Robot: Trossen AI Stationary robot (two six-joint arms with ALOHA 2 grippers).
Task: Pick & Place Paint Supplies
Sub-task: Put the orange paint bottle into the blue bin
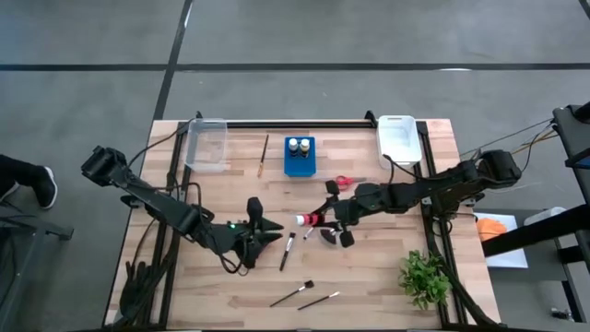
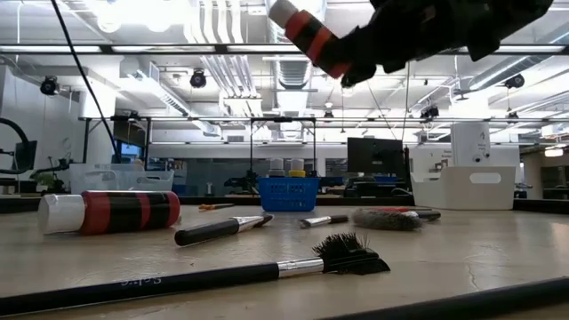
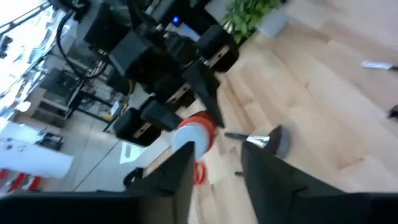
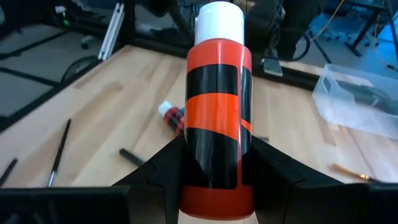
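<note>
Red-and-black striped paint bottle (image 4: pixel 217 118) clamped in right hand (image 1: pixel 334 221), lifted clear of counter (image 1: pixel 369 277) near its middle.

Looks light, rigid, smooth plastic, likely slippery; best gripped across the body, below the white cap, as now. Second striped bottle (image 2: pixel 108 212) lying on counter beside left hand (image 1: pixel 263 232), fingers apart and empty. Thin brushes (image 1: pixel 304 295) scattered nearby: light, stiff, best pinched mid-handle.

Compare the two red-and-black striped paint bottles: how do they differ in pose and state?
The held bottle is clamped between the right gripper's fingers and raised in the air; the loose bottle lies on its side on the table, untouched. In the low view the held bottle is tilted, the loose bottle level. Both have white caps.
</note>
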